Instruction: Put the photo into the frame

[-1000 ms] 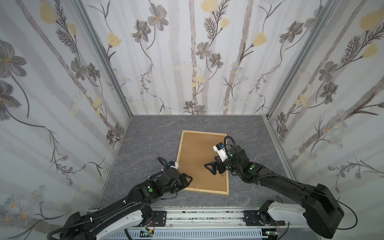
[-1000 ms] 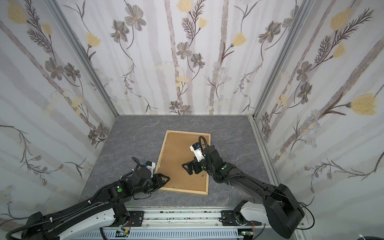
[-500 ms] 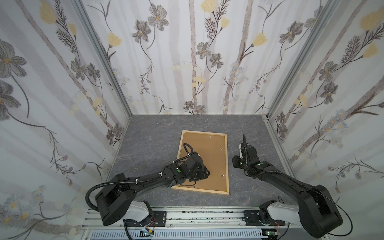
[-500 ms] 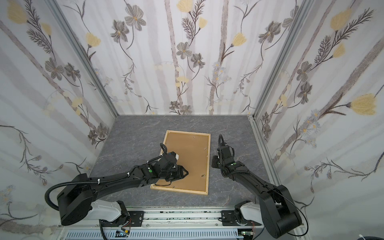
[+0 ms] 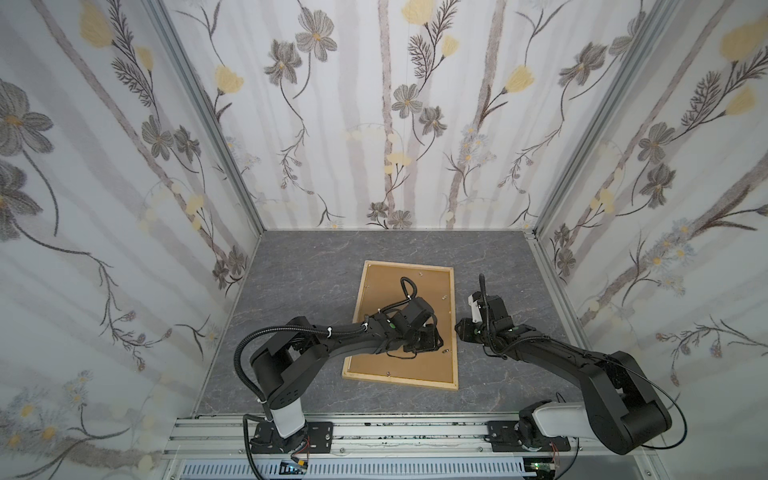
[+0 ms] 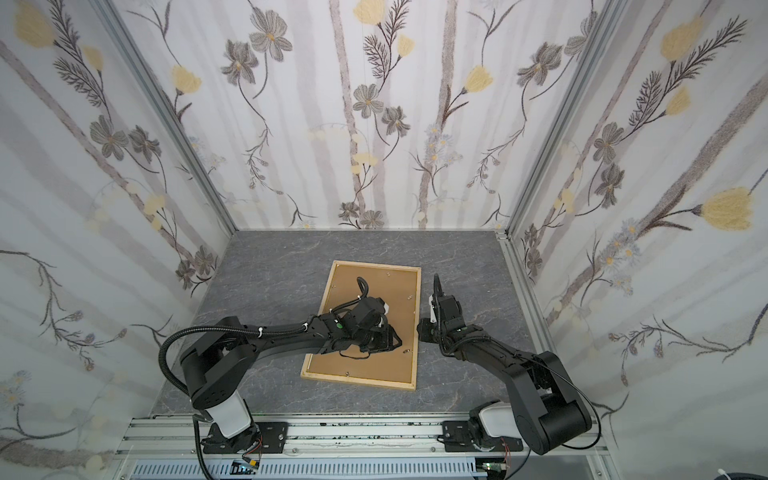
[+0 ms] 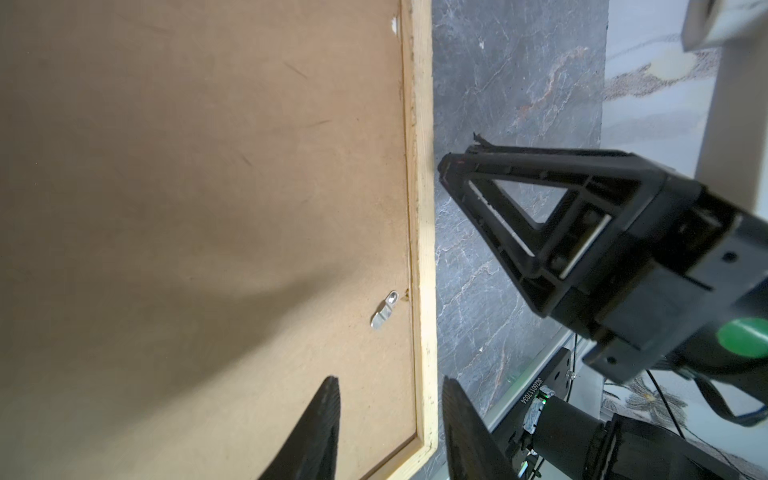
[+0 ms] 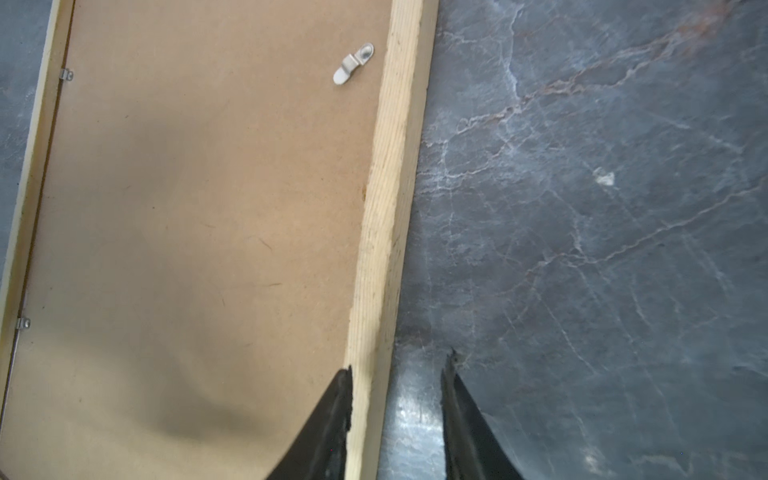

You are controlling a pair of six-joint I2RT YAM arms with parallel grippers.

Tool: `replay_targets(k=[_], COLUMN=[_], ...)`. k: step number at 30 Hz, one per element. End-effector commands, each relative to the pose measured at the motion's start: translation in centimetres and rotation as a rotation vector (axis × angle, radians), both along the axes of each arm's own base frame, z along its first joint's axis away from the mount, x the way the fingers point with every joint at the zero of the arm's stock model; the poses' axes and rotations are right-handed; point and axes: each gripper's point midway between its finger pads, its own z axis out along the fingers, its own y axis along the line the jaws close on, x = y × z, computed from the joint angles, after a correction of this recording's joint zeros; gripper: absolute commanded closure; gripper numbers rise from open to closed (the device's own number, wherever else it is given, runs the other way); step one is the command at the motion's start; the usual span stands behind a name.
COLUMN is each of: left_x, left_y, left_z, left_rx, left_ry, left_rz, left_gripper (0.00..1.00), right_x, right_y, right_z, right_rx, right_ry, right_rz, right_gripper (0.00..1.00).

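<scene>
**Both grippers open at one long rail of the frame**

The frame (image 5: 399, 381) is lying flat, back side up, on the grey marbled table (image 5: 307, 270). The brown backing panel (image 5: 386, 291) is sitting inside it and filling its opening. The panel is hiding whatever lies beneath it, so I cannot tell where the photo is.

My left arm is reaching across the frame, over the panel. My left gripper (image 5: 434, 338) is hanging at the frame's long rail on my right arm's side, in the half of the frame nearest my bases. In the left wrist view its fingers are standing apart, one over the panel inside the frame and the other over the table outside it. The rail is running between them and they are clamping nothing. A small metal clip (image 7: 384, 316) is lying on the panel just inside that rail.

My right gripper (image 5: 460, 327) is hovering at the same rail from outside the frame, near my left gripper. In the right wrist view its fingers are standing apart too, one tip at the rail's inner edge and the other over the table outside the frame. I cannot tell whether either is touching the wood. Another metal clip (image 8: 353, 64) is sitting just inside the rail, farther along the frame.
</scene>
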Motion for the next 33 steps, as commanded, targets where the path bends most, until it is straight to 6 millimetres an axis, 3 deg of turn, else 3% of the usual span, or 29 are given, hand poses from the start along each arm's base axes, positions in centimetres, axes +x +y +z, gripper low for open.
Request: replay_targets(k=[1,22,33], left_x=[-0.2,-0.1,-2.4], left_y=[-0.8,-2.7,-3.4], left_z=[-0.6,-3.8,-4.9], left_rx=[0.013,0.072,0.072], left_ry=[0.004,0.025,0.064], left_rz=[-0.038,-0.086,-0.125], left_gripper=[0.61,0.63,0.65], right_x=[0.1,-1.0,-1.1], right_y=[0.7,1.0,0.9], right_z=[0.0,-1.3,-1.5], right_rx=[0.031,0.058,0.058], right_ry=[-0.012,0.009,0.008], right_rz=[0.022,0.019,0.014], right_gripper=[0.66,0.71,0.71])
